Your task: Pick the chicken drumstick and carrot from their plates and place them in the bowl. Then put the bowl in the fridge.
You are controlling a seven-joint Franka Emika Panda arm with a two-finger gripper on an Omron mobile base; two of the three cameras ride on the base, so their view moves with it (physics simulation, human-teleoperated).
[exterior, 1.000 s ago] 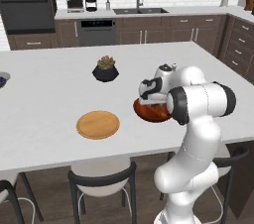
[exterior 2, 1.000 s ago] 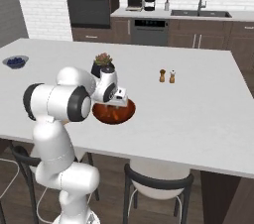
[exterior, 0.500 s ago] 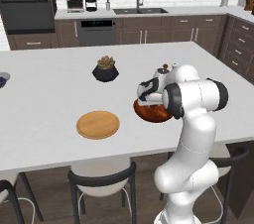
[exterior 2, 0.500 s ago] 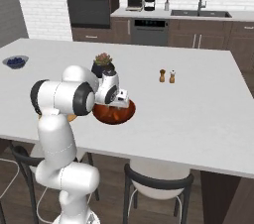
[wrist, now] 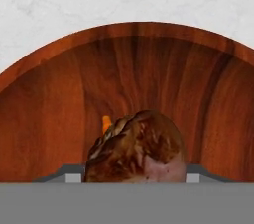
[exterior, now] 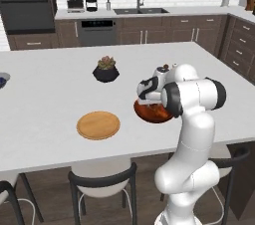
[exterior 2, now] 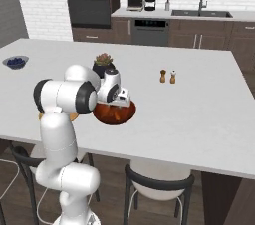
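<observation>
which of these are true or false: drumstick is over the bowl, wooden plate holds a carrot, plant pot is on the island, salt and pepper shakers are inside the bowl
1. The chicken drumstick sits over the bowl, right at the tool. True.
2. The wooden plate holds a carrot. False: it is bare; an orange tip shows in the bowl.
3. The plant pot stands on the island counter. True.
4. The shakers are in the bowl. False: they stand on the counter, apart.
</observation>
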